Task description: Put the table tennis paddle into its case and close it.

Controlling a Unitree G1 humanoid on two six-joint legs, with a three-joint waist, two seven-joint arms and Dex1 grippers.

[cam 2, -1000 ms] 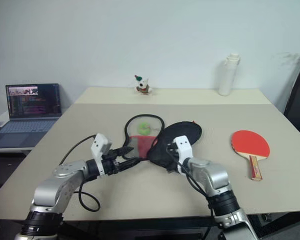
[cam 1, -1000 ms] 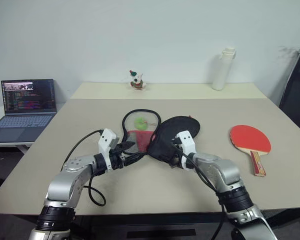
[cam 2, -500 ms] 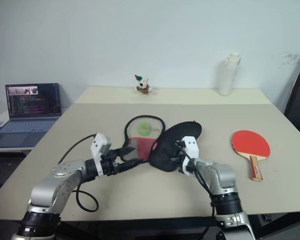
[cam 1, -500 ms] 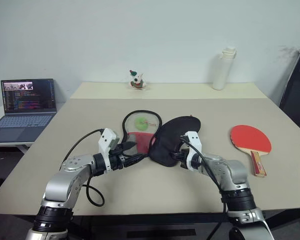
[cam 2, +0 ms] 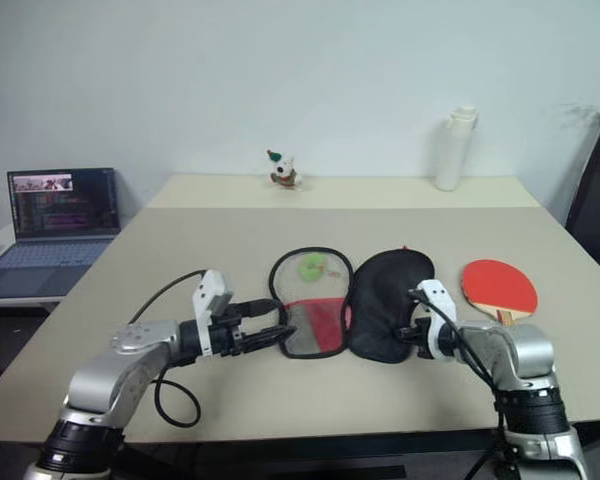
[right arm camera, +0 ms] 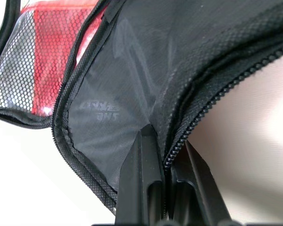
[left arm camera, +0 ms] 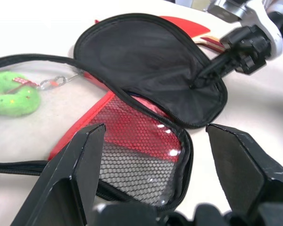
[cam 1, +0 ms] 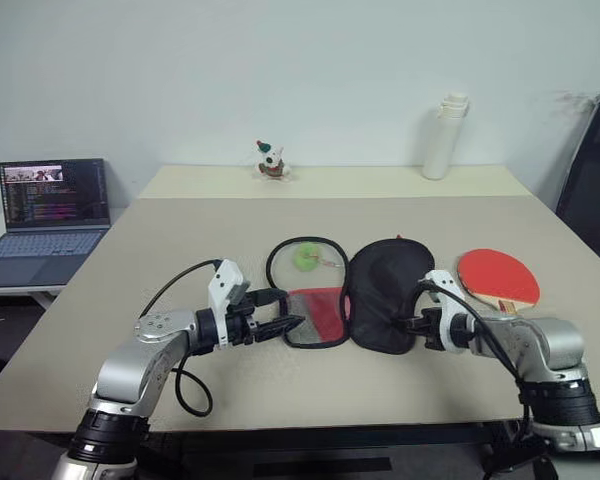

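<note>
The case lies spread open at the table's middle. Its black half is on the right, and its red and black mesh half on the left, with a green tag inside the rim. My right gripper is shut on the zip edge of the black half. Over the mesh half's left edge, my left gripper stands open and holds nothing. The table tennis paddle lies red face up to the right of the case, with its handle partly hidden behind my right arm.
A laptop sits on a low side table at the left. A white bottle and a small toy figure stand on the table's far part. A black chair is at the right edge.
My right gripper pushed the black half rightward, laying the case open and flat nearer the paddle, then shut on the black half's edge. The left gripper stayed open over the mesh half's left edge.
</note>
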